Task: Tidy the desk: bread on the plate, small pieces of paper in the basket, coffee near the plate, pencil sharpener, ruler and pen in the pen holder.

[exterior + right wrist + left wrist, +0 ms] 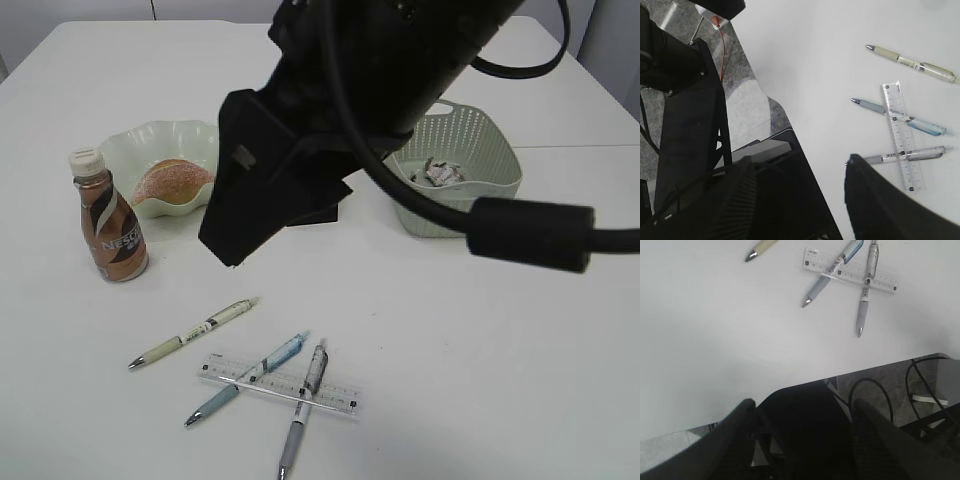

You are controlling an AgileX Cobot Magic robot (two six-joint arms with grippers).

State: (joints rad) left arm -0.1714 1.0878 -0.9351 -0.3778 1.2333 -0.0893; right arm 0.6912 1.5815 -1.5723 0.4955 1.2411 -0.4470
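**Pens and ruler waiting at the near edge while both arms hover**

Three pens are lying loose toward the near edge of the table (560, 400): a cream pen (193, 333) off to the left, and a blue pen (247, 378) and a grey pen (303, 407) both lying under the clear ruler (278, 386), so the ruler is resting on top of them. Judging by that overlap, the ruler is probably needing to come off first before the pens can be lifted cleanly.

Toward the far left corner, the bread (172, 181) is already sitting on the scalloped plate (205, 138), and the coffee bottle (108, 216) is standing upright just beside it. Toward the far right, crumpled paper (440, 174) is lying inside the green basket (500, 180). Those parts of the tidying are looking done. No pen holder or pencil sharpener is showing clearly; a dark arm is blocking the middle of the exterior view.

The left gripper (802, 432) is hanging beyond the near edge and the right gripper is raised in the middle of the exterior view, both with fingers spread apart and carrying nothing, each wrist camera looking across at the pens. Neither is touching anything on the table.
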